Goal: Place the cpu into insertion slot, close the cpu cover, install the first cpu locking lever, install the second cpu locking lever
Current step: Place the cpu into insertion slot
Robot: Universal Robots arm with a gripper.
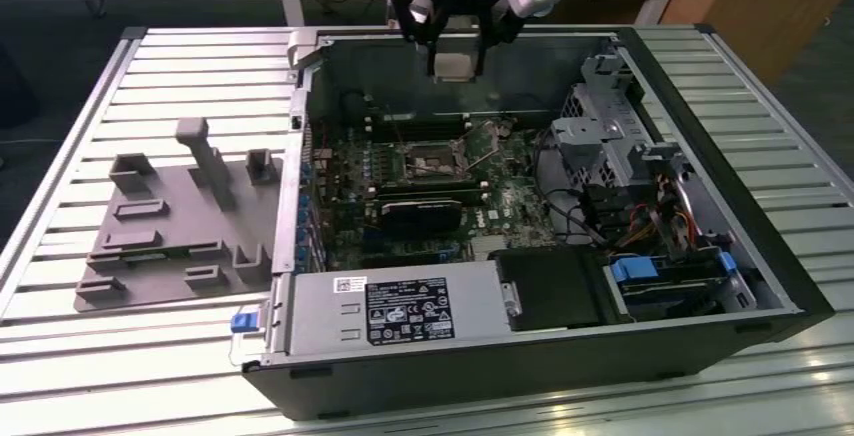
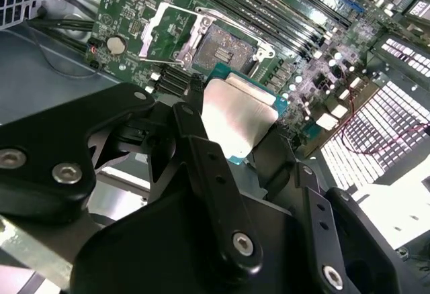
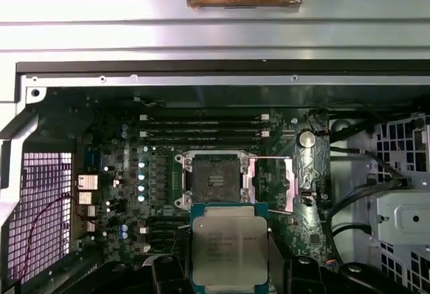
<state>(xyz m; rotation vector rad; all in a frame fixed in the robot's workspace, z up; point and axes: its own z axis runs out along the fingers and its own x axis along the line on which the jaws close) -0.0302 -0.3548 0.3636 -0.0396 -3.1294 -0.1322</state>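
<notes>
Between my fingers, the gripper [image 1: 454, 56] is clamped on the cpu [image 1: 454, 64], pinching it by two opposite edges with its silver-grey top left bare; in the second wrist view the dark fingers [image 2: 192, 116] sit against either side of the chip [image 2: 236, 114]. I hang high over the open computer case [image 1: 534, 381], close to its far wall in the exterior view, well above the motherboard [image 1: 350, 191].

Judging by its look, the chip is light, thin and stiff, so weight is no worry. The smooth metal top would likely be slippery under a pad, and the underside and green rim are probably the fragile parts, so an edge-to-edge hold, kept level, seems the right one. Too hard a squeeze could tilt or skew it.

Below the chip in the first wrist view [image 3: 230, 248] lies the insertion slot [image 3: 216, 180], its dark centre uncovered, apart from the chip and not yet filled. The cpu cover [image 3: 289, 184] is swung open beside the slot. Long memory slots [image 3: 201, 129] run just beyond it.

Outside the case, a grey fixture tray [image 1: 174, 231] rests on the slatted worktop [image 1: 200, 61], towards the exterior view's left.
</notes>
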